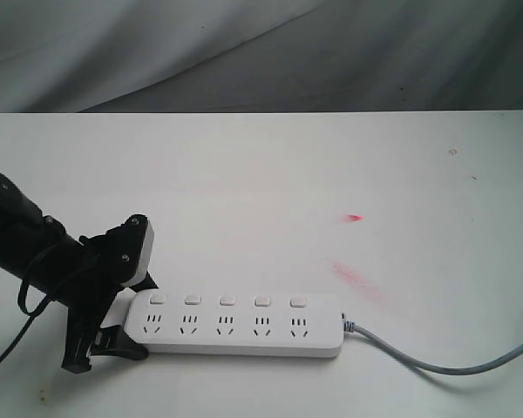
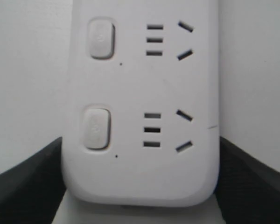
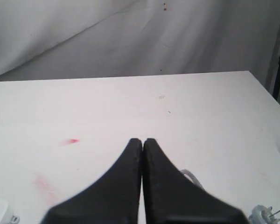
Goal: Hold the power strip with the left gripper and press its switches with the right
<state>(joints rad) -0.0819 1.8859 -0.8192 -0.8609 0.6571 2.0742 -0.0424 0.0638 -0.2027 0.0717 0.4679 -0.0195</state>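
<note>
At the front of the white table [image 1: 288,174], the power strip [image 1: 235,324] is laid flat with its sockets up, and its grey cord [image 1: 436,361] is led off to the right. The cordless end is taken between the fingers [image 2: 28,186] of the left gripper [image 1: 138,318]. In the left wrist view each long edge is met by a black finger, so the claw is judged to be clamped on the strip, though only its last stretch is held.

The right gripper [image 3: 142,143] is shown only in its own wrist view. Its fingers are pressed together with nothing between them, and it is raised over bare table, well apart from the switches [image 1: 227,300].

Because only one end is gripped, the cord end could be swung sideways or tipped if a far button is pushed off-centre or too hard. The buttons are small and set just beside the socket slots, so a slightly misaligned tip could be landed on casing or caught in a slot. The cord is laid across the likely approach from the right. If it is snagged, the strip could be dragged out of the hold.
</note>
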